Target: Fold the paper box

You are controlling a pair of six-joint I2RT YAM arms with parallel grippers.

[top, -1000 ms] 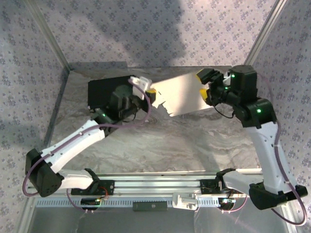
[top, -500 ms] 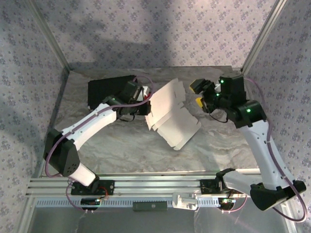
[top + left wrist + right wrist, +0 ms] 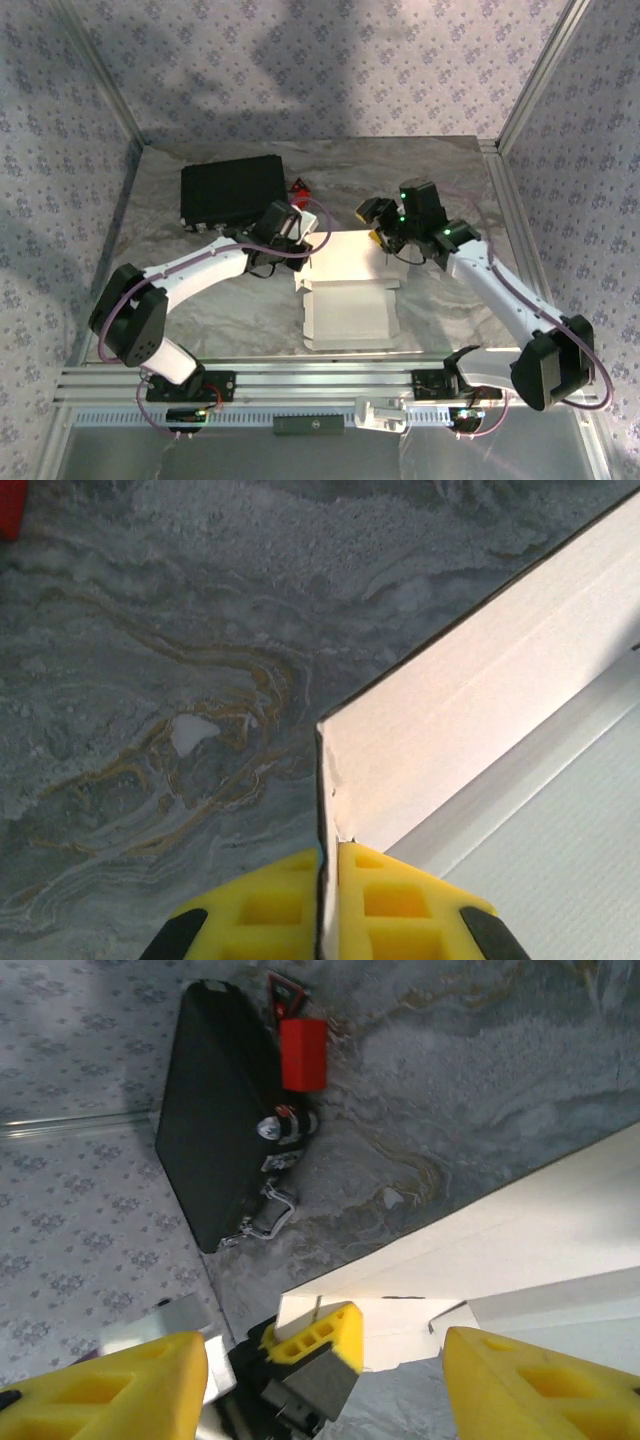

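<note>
Since half a second ago, your thin paper box sheet [image 3: 345, 305], white side up, has come down from its tilted, lifted pose and now lies near the front middle of the grey marbled table [image 3: 440, 315]. Both arms have come down with it; the right one has moved from the far right corner toward the centre.

Your left gripper [image 3: 328, 878] has its yellow fingertips pressed together on the edge of one white flap. In the left wrist view that flap stands on edge, rising from the flatter card beside it, with its corner just past the fingertips. From above, this gripper sits at the sheet's far left corner.

Your right gripper [image 3: 378, 224] has its jaws spread apart, with nothing between them. It hangs over the far right corner of the sheet. You cannot tell from these views whether it touches the card. In its own wrist view the two yellow fingers frame the far edge of the sheet and the left gripper's pinched fingertip.

Beyond the sheet, near the far left corner of the table, lies a black rectangular case [image 3: 232, 188] with small metal latches on its side. A small red block-shaped object [image 3: 303, 1053] sits just beside its right end. Both are well apart from the card.
</note>
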